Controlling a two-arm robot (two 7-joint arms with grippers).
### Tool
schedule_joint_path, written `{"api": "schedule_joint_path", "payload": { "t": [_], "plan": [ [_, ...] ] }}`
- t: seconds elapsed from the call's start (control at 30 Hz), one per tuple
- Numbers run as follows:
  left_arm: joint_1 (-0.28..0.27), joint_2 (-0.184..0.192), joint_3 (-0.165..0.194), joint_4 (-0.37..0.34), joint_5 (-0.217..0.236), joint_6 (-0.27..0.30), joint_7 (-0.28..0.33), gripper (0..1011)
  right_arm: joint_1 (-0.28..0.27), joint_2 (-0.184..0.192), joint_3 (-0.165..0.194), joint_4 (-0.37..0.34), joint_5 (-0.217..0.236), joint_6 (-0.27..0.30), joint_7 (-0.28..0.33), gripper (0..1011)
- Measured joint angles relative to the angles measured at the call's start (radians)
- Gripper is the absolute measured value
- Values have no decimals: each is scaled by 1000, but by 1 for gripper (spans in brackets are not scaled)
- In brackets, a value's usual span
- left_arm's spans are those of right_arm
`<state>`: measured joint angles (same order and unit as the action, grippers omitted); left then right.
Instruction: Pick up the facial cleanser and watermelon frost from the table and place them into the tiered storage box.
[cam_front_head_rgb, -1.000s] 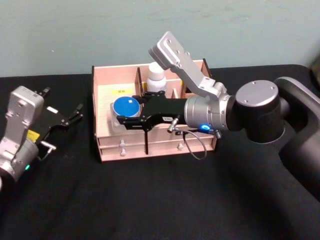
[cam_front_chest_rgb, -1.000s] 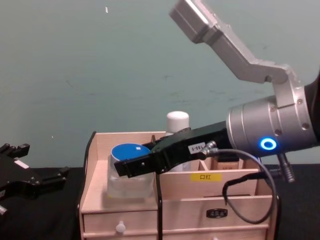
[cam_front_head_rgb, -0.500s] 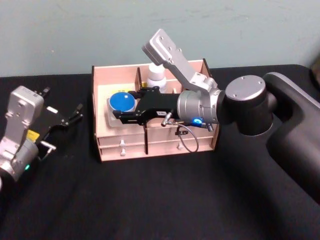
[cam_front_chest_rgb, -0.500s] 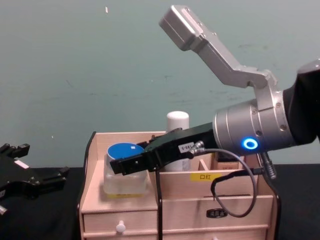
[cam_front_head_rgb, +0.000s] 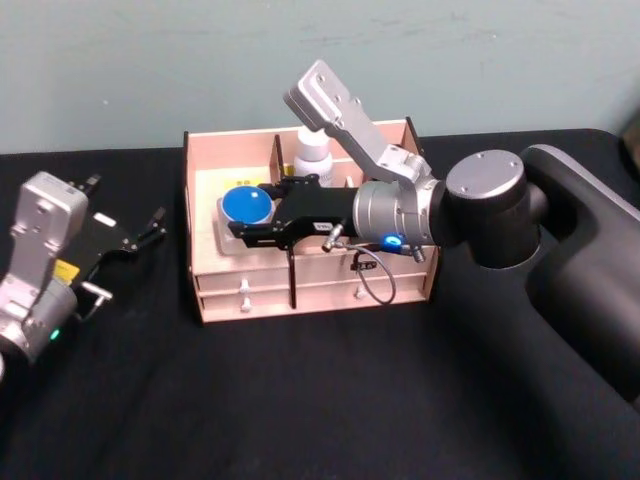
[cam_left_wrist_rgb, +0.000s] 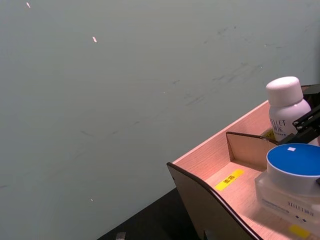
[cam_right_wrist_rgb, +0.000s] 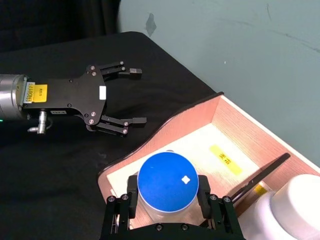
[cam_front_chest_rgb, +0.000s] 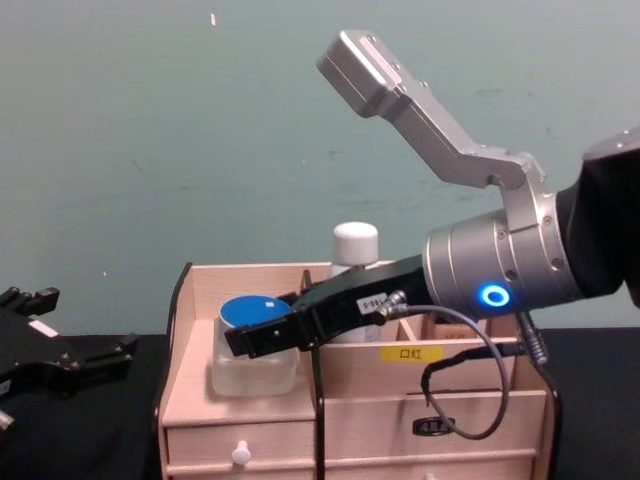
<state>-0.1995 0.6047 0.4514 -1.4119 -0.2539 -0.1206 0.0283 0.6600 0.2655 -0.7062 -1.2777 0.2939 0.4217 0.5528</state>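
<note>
Right gripper (cam_right_wrist_rgb: 167, 201) clamped on the blue-lidded clear jar (cam_right_wrist_rgb: 167, 186), black fingers (cam_right_wrist_rgb: 131, 195) pressed against either side just under the lid. Reaching across the tiered storage box (cam_front_head_rgb: 300, 290) from its right side, low over the stepped top. Jar upright, blue lid up, axis vertical, sitting in the box's large left compartment, close behind the front edge. In the chest view, jar (cam_front_chest_rgb: 252, 345) seen side-on: clear body in full view down to its base, though contact with the floor hard to call. Gripper (cam_front_chest_rgb: 262, 338) black and slanting down to the left there, crossing in front of the jar's right half.

Behind the jar, one compartment to the right of the box's divider: white bottle (cam_left_wrist_rgb: 286, 112) with a white cap, standing upright, long axis vertical. Lettering on its label, too small to read surely. In the head view, bottle (cam_front_head_rgb: 312, 158) partly screened by the right arm's silver link.

Yellow labels on the box floor behind the jar (cam_right_wrist_rgb: 225, 159) and on the front step. Two drawers below, white knobs.

Left of the box, well apart from it: left gripper (cam_right_wrist_rgb: 119, 98) over the black table (cam_front_head_rgb: 300, 400), fingers spread, holding nothing.
</note>
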Motion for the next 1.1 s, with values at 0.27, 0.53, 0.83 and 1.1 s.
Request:
{"api": "schedule_joint_path", "payload": {
  "t": [0.27, 0.53, 0.83, 1.1],
  "plan": [
    [0, 0, 0, 0, 0, 0, 0, 1010, 2, -1, -1, 4, -2, 2, 1, 716],
    [0, 0, 0, 0, 0, 0, 0, 1009, 1, -1, -1, 4, -2, 2, 1, 827],
    [0, 0, 0, 0, 0, 0, 0, 1010, -16, -5, 22, -10, 4, -37, -12, 1002],
    [0, 0, 0, 0, 0, 0, 0, 1010, -72, 22, 55, -101, 2, -95, -55, 1002]
  ]
}}
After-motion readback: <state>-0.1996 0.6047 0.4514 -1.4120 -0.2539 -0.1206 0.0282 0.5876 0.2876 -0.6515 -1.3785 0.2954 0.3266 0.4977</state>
